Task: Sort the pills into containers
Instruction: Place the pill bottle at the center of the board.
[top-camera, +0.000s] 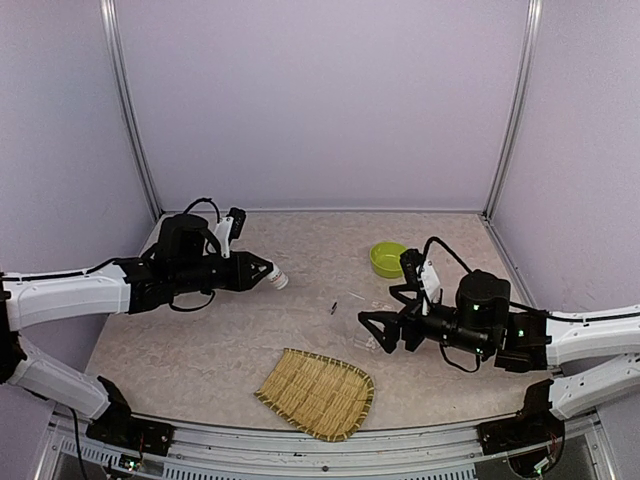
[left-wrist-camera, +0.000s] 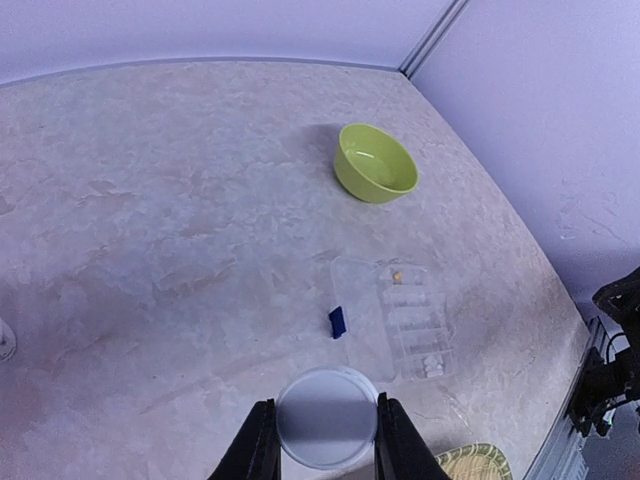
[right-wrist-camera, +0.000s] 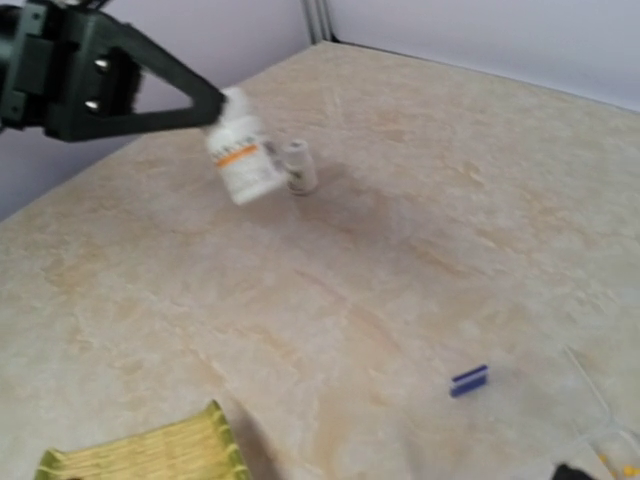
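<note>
Your left gripper (left-wrist-camera: 327, 450) is clenched on the white pill bottle (left-wrist-camera: 327, 415), held off the table (left-wrist-camera: 150, 200) and well apart from the organiser box (left-wrist-camera: 410, 320); the box lies flat, ahead and to the right of the bottle, between the green bowl (left-wrist-camera: 375, 162) and the bamboo tray (top-camera: 315, 392). Carry the bottle away from the box, to the left, and set it down by the small white object on the table. Your right gripper (top-camera: 372, 334) stands released, grasping nothing, near the box. A small blue piece (left-wrist-camera: 338, 321) lies just beside the box; a small white object (right-wrist-camera: 299, 166) rests on the table near the bottle, perhaps its cap, though that cannot be told.
</note>
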